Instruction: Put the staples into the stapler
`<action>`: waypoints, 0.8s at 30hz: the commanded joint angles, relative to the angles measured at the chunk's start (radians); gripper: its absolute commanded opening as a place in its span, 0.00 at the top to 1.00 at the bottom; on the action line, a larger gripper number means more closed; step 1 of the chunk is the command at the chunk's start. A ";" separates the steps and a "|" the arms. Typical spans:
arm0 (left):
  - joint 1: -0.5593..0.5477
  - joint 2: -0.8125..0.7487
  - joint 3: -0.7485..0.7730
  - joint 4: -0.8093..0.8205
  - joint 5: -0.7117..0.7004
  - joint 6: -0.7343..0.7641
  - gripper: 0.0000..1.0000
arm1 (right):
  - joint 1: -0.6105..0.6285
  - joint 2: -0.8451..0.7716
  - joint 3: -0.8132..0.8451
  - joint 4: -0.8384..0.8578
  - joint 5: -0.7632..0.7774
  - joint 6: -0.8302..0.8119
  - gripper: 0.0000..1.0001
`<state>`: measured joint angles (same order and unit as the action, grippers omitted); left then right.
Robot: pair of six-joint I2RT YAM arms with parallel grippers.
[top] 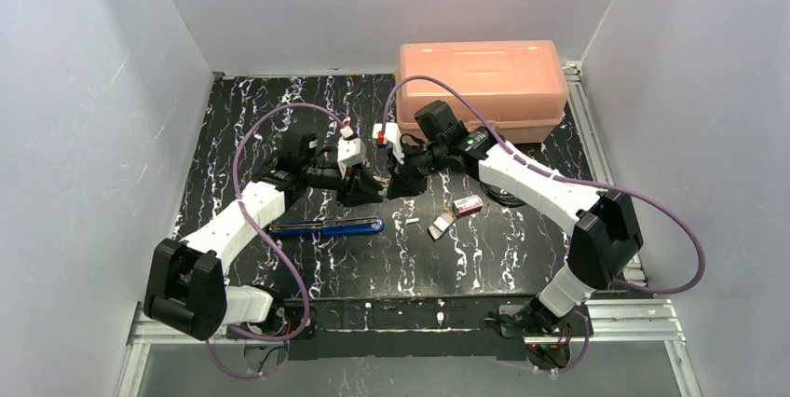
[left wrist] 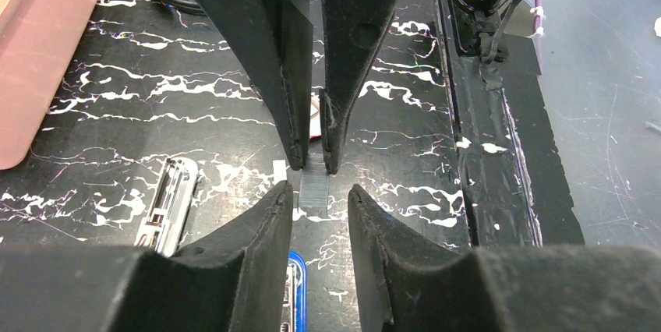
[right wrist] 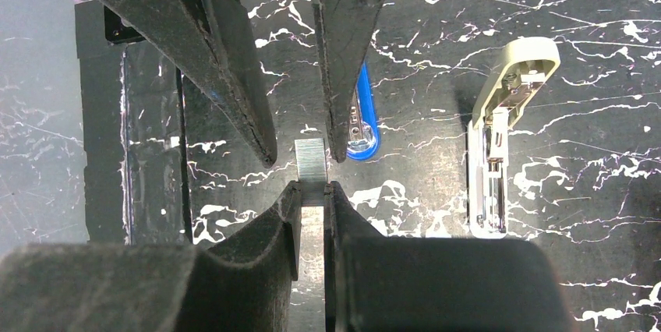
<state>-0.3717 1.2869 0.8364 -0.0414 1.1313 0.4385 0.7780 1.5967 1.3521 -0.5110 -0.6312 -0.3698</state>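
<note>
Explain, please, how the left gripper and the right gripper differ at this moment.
The right gripper is shut on one end of the staple strip; the left gripper stands open, its jaws either side of the other end, apparently not clamping it. The right gripper's jaws nearly touch; the left gripper's leave a clear gap. Both face each other tip to tip at the same strip.

We count one blue stapler (top: 326, 226), one cream stapler (right wrist: 495, 153), one strip of staples (right wrist: 312, 164), one pink box (top: 483, 85), one red staple box (top: 468, 203).
</note>
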 commanded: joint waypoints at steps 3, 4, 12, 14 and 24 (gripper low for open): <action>-0.006 -0.004 -0.011 -0.006 0.026 -0.003 0.68 | -0.006 -0.040 0.042 0.032 -0.007 0.002 0.97; -0.006 -0.004 -0.011 -0.006 0.025 -0.003 0.69 | -0.006 -0.040 0.042 0.032 -0.008 0.001 0.97; -0.006 0.003 -0.006 -0.009 0.026 -0.008 0.76 | -0.006 -0.040 0.041 0.031 -0.007 0.000 0.97; -0.006 0.008 -0.001 -0.010 0.026 -0.009 0.81 | -0.006 -0.038 0.039 0.031 -0.007 0.000 0.97; -0.006 0.019 0.008 -0.038 0.009 0.014 1.00 | -0.008 -0.042 0.035 0.022 -0.002 -0.010 0.63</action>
<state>-0.3714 1.3048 0.8326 -0.0414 1.1290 0.4335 0.7780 1.5967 1.3521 -0.5152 -0.6292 -0.3706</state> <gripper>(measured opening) 0.152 0.283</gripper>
